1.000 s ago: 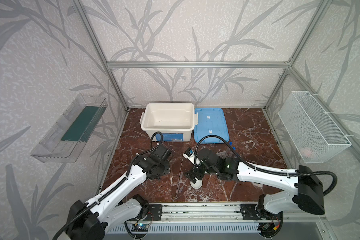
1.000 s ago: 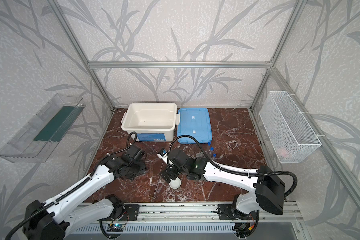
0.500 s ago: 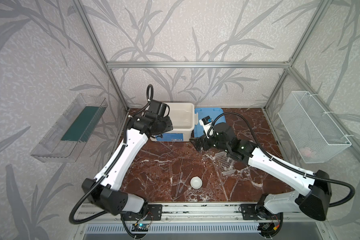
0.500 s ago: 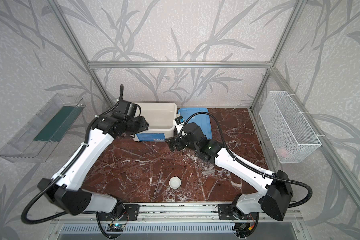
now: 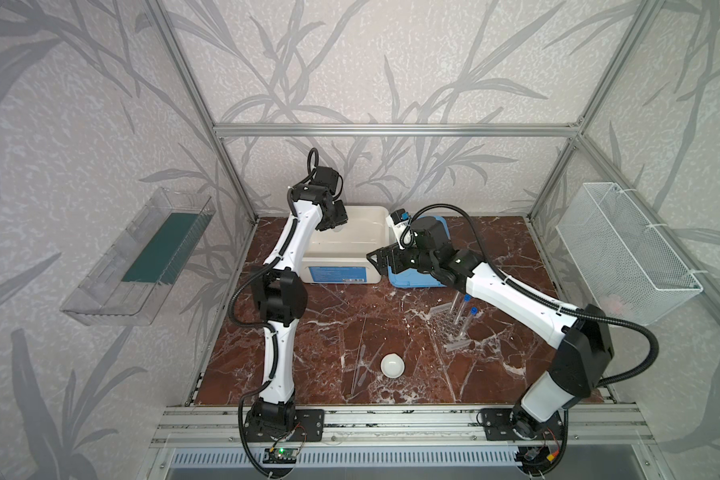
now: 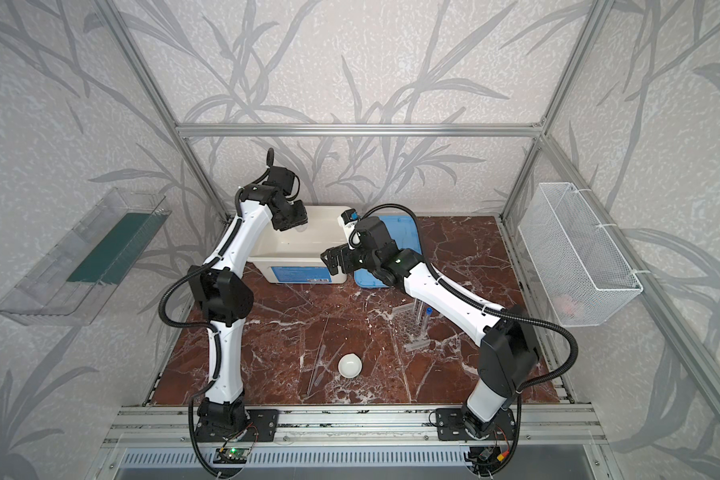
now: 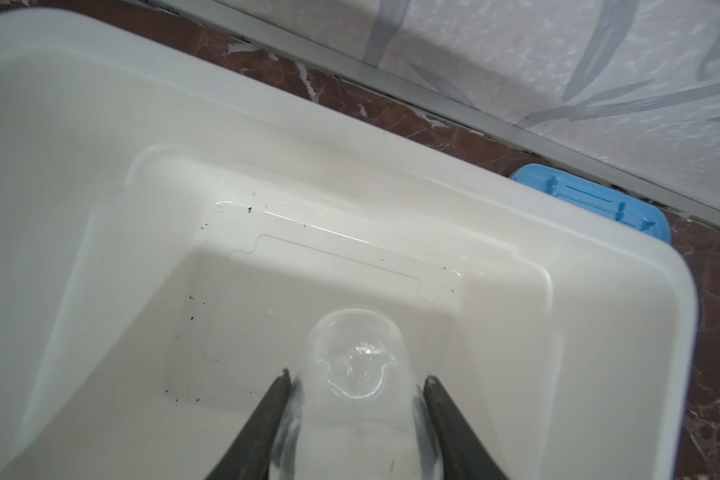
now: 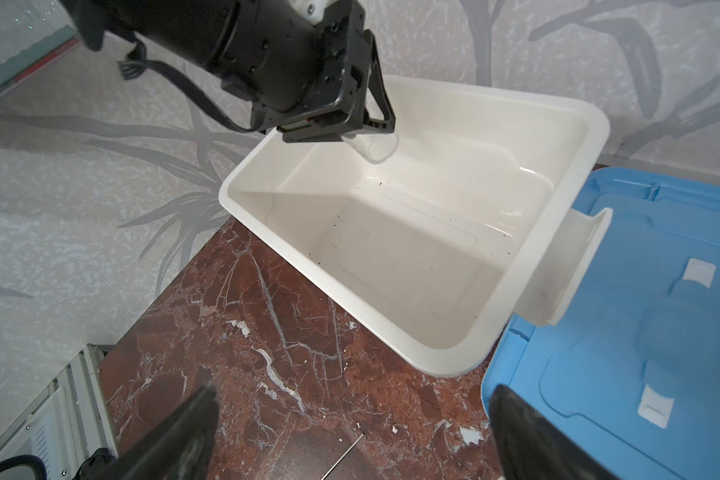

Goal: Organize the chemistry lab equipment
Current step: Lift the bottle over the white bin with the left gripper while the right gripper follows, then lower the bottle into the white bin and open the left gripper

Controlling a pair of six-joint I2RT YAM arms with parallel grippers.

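Equipment lies mostly in the lower middle of both top views, on the marble tabletop [image 5: 321, 307]. We see the small round white dish [image 5: 392, 365], with the clear pipette [image 5: 362, 372] and the thin glass rod [image 5: 363, 328] just left of it. To its upper right, the honeycomb rack [image 5: 447, 328] holds blue-capped test tubes [image 5: 461, 309] upright. In the upper middle the left gripper [image 5: 336, 226] hangs over the white tub [image 5: 337, 266]. The right gripper [image 5: 376, 259] hovers at the tub's right end, by the blue lid [image 5: 416, 281].

From the left wrist view, we find the left gripper about half open, its two fingers [image 7: 275, 399] pressed against the sides of the small clear jar [image 7: 352, 336]. The jar hangs above the tub's bare bottom.

From the right wrist view, we see the right gripper [image 8: 354, 395] with its jaws spread wide and nothing between them, over the tabletop beside the tub's near corner and the lid. Beyond it, the jar sticks out from the left gripper's fingers at rim height, over the inside of the tub.
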